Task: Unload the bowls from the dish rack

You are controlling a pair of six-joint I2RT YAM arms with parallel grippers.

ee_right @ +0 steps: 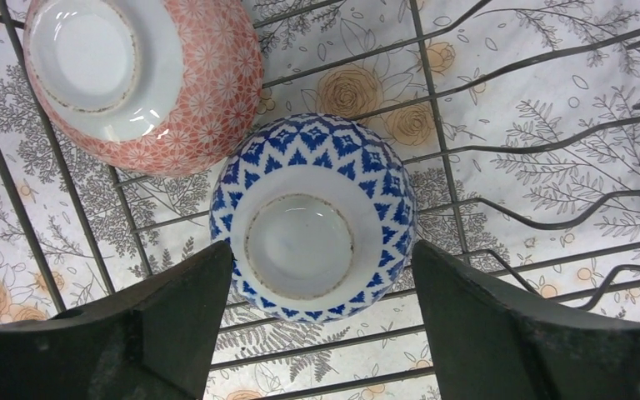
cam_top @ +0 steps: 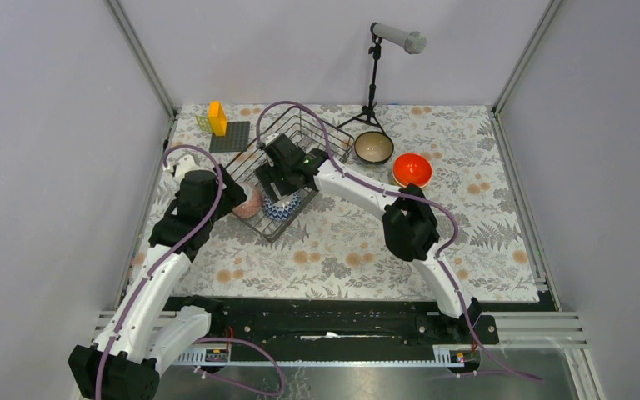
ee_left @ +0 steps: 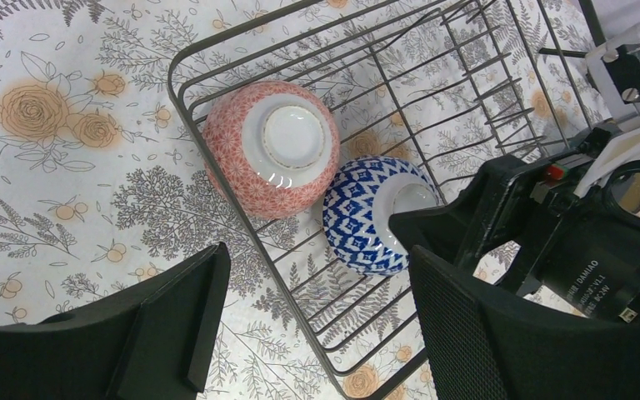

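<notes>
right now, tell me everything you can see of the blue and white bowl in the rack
The blue-and-white bowl looks like glazed ceramic, with a blue diamond pattern on white and a plain white foot ring. It lies upside down on the wires of the dish rack, close against the pink patterned bowl. The right gripper hangs over it, open, one finger on each side; contact cannot be told.

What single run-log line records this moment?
right gripper open astride blue bowl | left gripper open near pink bowl | both bowls upside down in rack
</notes>
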